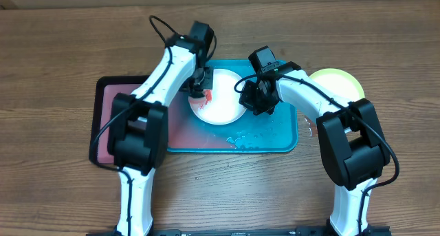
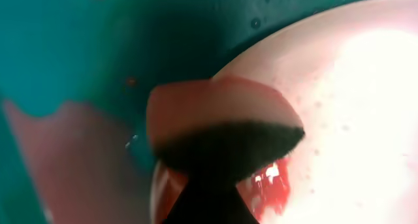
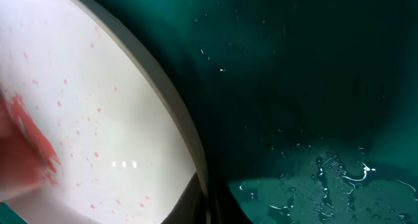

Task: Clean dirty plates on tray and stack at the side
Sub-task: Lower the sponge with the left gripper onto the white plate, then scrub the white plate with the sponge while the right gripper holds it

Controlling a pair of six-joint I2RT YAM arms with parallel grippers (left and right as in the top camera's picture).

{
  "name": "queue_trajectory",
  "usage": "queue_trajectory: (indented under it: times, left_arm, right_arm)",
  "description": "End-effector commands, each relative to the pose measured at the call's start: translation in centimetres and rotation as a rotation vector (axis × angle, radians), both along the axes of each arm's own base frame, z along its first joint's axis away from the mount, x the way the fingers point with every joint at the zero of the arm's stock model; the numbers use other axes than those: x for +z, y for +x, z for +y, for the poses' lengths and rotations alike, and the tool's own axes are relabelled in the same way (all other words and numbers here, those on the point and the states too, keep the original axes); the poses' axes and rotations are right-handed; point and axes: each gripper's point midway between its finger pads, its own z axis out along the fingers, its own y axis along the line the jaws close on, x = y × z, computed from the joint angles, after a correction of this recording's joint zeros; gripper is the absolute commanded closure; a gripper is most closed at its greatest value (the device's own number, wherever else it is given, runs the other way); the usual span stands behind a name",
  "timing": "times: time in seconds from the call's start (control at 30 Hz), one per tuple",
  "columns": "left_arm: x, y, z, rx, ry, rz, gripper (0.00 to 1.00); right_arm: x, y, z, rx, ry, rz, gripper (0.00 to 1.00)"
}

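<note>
Pressed close under the left wrist camera, a pink, red-stained sponge [image 2: 222, 126] sat pinched in the fully closed left claw [image 1: 201, 84], bearing on the left edge of the white plate [image 1: 223, 102], where a red smear [image 2: 271, 185] remained. That plate lay on the turquoise tray [image 1: 285, 136], and red specks dotted its face. At its right rim the right claw [image 1: 253, 98] was shut, apparently nipping the rim, though the pinch itself was barely visible. A lime green plate [image 1: 337, 81] rested on the tabletop [image 1: 55, 43] beside the tray. Water [image 1: 251, 138] pooled on the tray, so I judged a firm scrub could skid the plate or pull its thin rim free
</note>
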Motion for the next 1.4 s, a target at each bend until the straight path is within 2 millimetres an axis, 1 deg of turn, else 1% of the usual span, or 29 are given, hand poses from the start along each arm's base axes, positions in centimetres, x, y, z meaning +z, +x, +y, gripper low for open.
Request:
queue_trajectory:
  times: [0.0,0.1,0.17,0.23,0.3,0.37,0.5,0.6,0.7,0.73,0.77,0.83,0.97,1.03,1.1,1.13,1.2,1.27,1.33,1.37]
  left_arm:
    - [-4.0,-1.6,-0.6,-0.044,0.015,0.097,0.96]
    - [-5.5,-2.4,-1.2,-0.162,0.014,0.139,0.96]
    - [-5.7,-3.0,-2.1,-0.251,-0.014,0.158,0.96]
    - [-5.5,-4.1,-4.1,-0.406,-0.108,0.186,0.96]
    - [-5.0,-5.8,-6.3,-0.570,-0.225,0.219,0.96]
    - [-4.5,-7.3,-7.6,-0.662,-0.294,0.250,0.96]
    - [-3.9,-9.0,-8.7,-0.738,-0.371,0.289,0.96]
    - [-3.7,-9.1,-8.9,-0.748,-0.390,0.289,0.96]
    - [-4.0,-7.4,-8.3,-0.695,-0.341,0.243,0.96]
    - [-4.4,-4.7,-6.7,-0.567,-0.224,0.182,0.96]
    - [-4.4,-3.4,-6.0,-0.503,-0.172,0.148,0.96]
    - [-3.8,0.3,-4.1,-0.330,-0.053,0.031,0.96]
    - [-2.4,4.7,-2.0,-0.120,0.075,-0.144,0.96]
    - [-1.9,6.0,-0.8,-0.035,0.136,-0.210,0.96]
    - [-1.7,6.6,0.6,0.052,0.204,-0.252,0.96]
    - [-1.7,6.6,1.0,0.070,0.223,-0.256,0.96]
    - [-2.1,6.1,1.1,0.065,0.233,-0.233,0.96]
    - [-2.6,4.9,1.5,0.051,0.247,-0.183,0.96]
    - [-3.1,3.0,1.7,-0.009,0.254,-0.091,0.96]
    - [-3.3,2.3,1.5,-0.038,0.244,-0.057,0.96]
  right_arm:
    - [-1.2,-0.8,-0.7,-0.019,-0.035,0.030,0.96]
    - [-1.2,-0.8,-0.7,-0.019,-0.036,0.031,0.96]
    - [-1.2,-0.8,-0.7,-0.019,-0.035,0.030,0.96]
    - [-1.2,-0.7,-0.7,-0.019,-0.034,0.027,0.96]
    - [-1.2,-0.7,-0.7,-0.019,-0.034,0.028,0.96]
    - [-1.2,-0.7,-0.7,-0.019,-0.034,0.028,0.96]
    - [-1.2,-0.7,-0.7,-0.019,-0.034,0.027,0.96]
    - [-1.2,-0.7,-0.7,-0.019,-0.034,0.027,0.96]
    - [-1.2,-0.7,-0.7,-0.019,-0.034,0.027,0.96]
    - [-1.2,-0.7,-0.7,-0.019,-0.034,0.027,0.96]
    - [-1.2,-0.7,-0.7,-0.018,-0.034,0.027,0.96]
    - [-1.2,-0.7,-0.7,-0.019,-0.034,0.027,0.96]
    - [-1.2,-0.8,-0.7,-0.015,-0.035,0.027,0.96]
    - [-1.2,-0.8,-0.7,-0.012,-0.035,0.026,0.96]
    - [-1.2,-0.8,-0.7,-0.012,-0.035,0.027,0.96]
    - [-1.2,-0.8,-0.7,-0.012,-0.036,0.028,0.96]
    - [-1.2,-0.8,-0.7,-0.011,-0.037,0.029,0.96]
    - [-1.2,-0.8,-0.7,-0.003,-0.037,0.026,0.96]
    - [-1.2,-0.8,-0.7,0.000,-0.037,0.025,0.96]
    - [-1.2,-0.8,-0.7,0.000,-0.037,0.024,0.96]
